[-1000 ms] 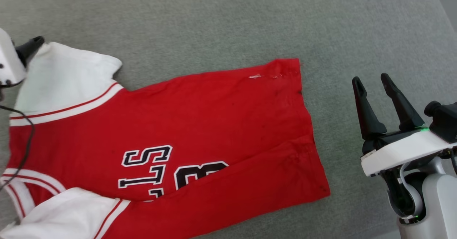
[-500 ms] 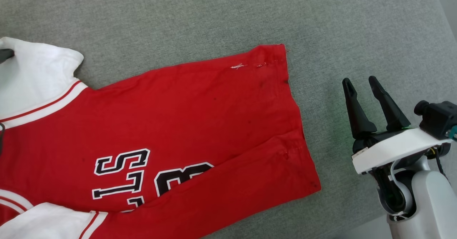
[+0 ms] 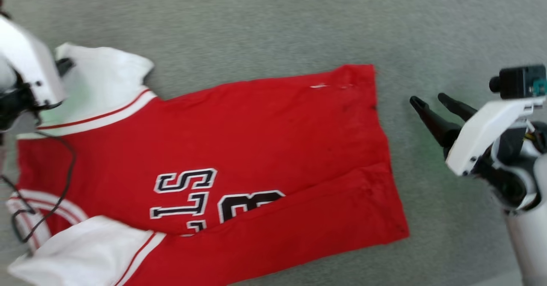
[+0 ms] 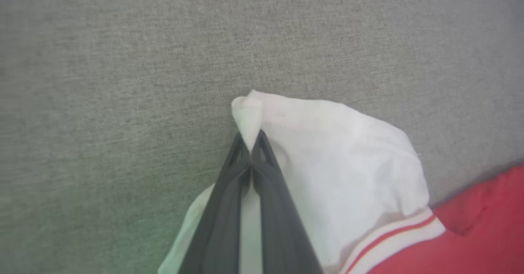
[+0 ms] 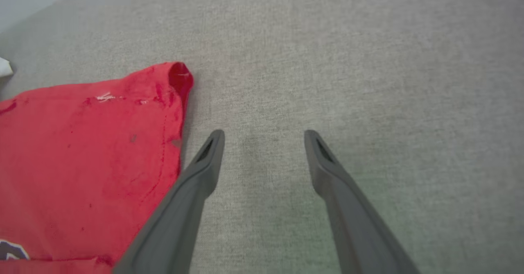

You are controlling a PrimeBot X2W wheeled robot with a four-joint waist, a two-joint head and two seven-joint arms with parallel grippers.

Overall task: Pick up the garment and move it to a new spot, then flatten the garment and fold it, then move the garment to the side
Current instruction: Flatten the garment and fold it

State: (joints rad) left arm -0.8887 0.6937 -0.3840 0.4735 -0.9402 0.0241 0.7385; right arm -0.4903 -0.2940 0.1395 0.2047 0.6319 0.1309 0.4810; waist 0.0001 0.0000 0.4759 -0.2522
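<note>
Fingers of the left gripper are pinched shut on the white sleeve of the garment; the right gripper is spread wide, holding nothing.
Head view: the red body lies flat on the grey surface, hem edge near the right fingertips. Left wrist view: the sleeve corner puckers past the closed tips, with bare surface ahead. Right wrist view: the hem runs just left of the fingers, with bare surface between and to their right.

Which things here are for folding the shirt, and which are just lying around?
For the job: shirt; left gripper, pinching its white sleeve; right gripper, open beside it.
Just there: grey surface; black cable.
</note>
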